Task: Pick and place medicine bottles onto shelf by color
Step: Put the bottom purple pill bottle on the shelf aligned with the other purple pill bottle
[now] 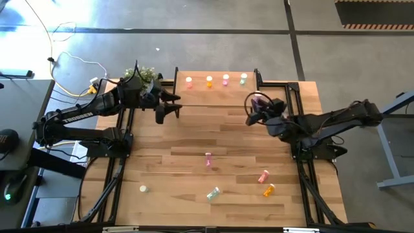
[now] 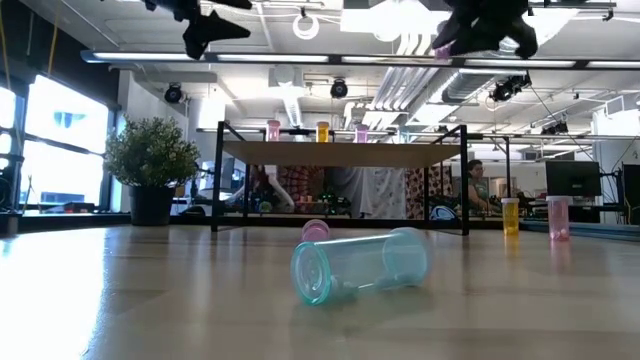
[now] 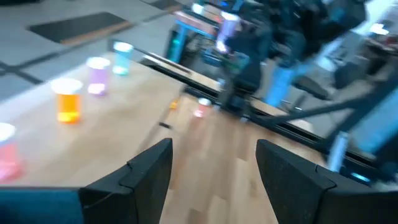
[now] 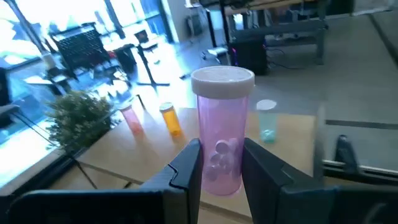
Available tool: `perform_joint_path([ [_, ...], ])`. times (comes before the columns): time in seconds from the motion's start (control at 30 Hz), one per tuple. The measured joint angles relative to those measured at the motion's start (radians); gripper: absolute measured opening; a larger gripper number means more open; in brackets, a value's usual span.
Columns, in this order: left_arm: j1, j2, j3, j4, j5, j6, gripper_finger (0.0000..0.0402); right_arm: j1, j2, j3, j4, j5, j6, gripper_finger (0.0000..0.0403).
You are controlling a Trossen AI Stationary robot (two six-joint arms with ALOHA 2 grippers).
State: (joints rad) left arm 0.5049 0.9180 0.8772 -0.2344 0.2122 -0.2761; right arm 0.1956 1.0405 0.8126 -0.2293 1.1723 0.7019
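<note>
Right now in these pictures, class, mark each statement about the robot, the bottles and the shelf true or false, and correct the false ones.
1. The right gripper holds a pink bottle. True.
2. The left gripper holds an orange bottle. False: it is open and empty.
3. The shelf carries no bottles. False: four stand along its back edge.
4. A green bottle lies on its side on the table. True.

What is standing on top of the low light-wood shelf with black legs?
On the light-wood shelf, four small translucent bottles stand upright in a row: pale pink bottle, orange bottle, pink-purple bottle, green bottle. Nothing covers them.
</note>
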Motion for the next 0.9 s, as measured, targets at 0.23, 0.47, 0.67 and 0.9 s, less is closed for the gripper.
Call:
perform_joint_path([
  [0.23,0.0,0.0,0.0,0.015,-0.209,0.001,0.0223,-0.049,0.02,-0.24,0.621,-0.17,-0.315,0.0081],
  [0.47,0.0,0.0,0.0,0.059,-0.315,0.075,0.0223,-0.081,0.161,-0.264,0.773,-0.212,-0.344,0.0081],
  [0.67,0.0,0.0,0.0,0.083,-0.334,0.118,0.0223,-0.078,0.377,-0.146,0.776,-0.087,-0.348,0.0081],
  [0.9,0.0,0.0,0.0,0.085,-0.377,0.209,0.0223,-0.099,0.624,-0.007,0.789,0.092,-0.293,0.0081],
])
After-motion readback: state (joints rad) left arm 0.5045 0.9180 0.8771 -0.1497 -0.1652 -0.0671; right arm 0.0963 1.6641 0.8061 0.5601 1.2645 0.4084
